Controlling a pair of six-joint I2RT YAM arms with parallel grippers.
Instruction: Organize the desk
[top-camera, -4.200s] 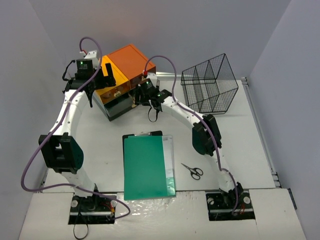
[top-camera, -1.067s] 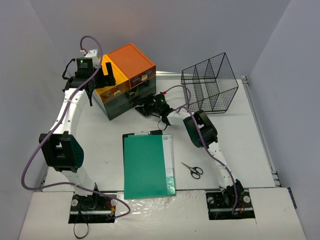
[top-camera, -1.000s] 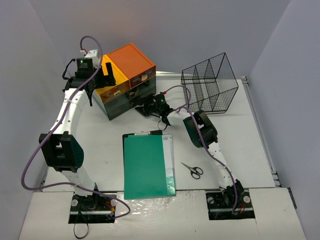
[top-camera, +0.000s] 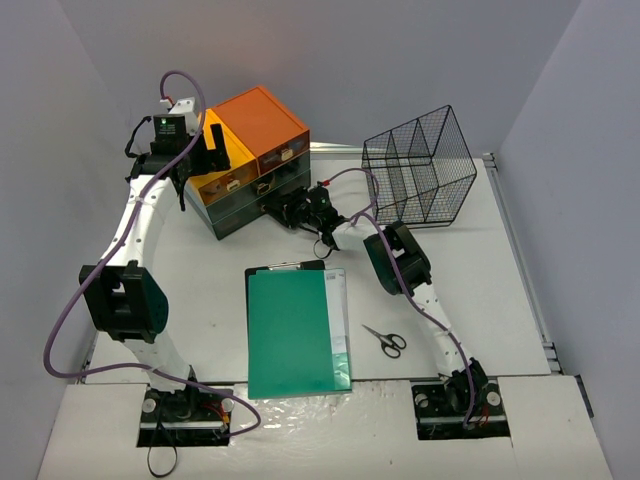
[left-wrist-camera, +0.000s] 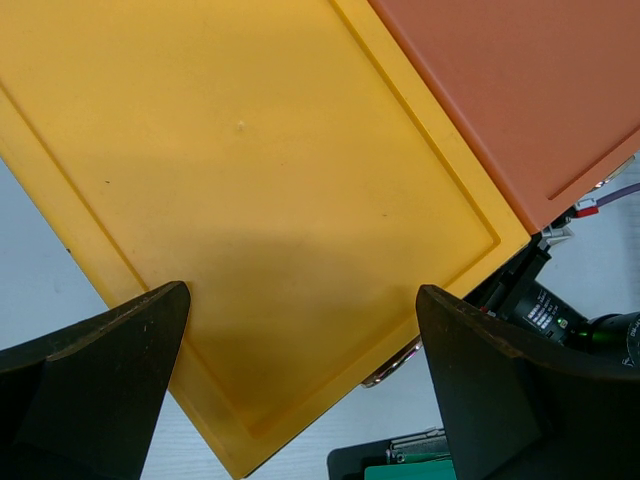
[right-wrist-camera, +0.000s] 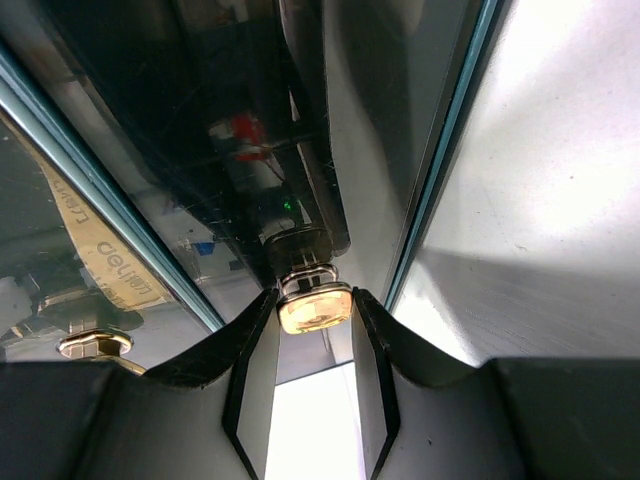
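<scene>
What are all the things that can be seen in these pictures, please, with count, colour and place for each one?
white flat rectangular desk: 1, white, under everything.
plastic drawer unit: 1, orange and yellow tops with dark drawers, far left of the desk.
brass-coloured metal drawer knob: 2 seen, brass, on the dark drawer fronts; one sits between the right fingers.
black wire basket: 1, black, far right, with dividers.
green flat clipboard: 1, green with a black clip, near centre.
small scissors: 1, black handles, right of the clipboard.
left gripper: 1, black, open, above the yellow top.
right gripper: 1, black, shut on one drawer knob.
</scene>
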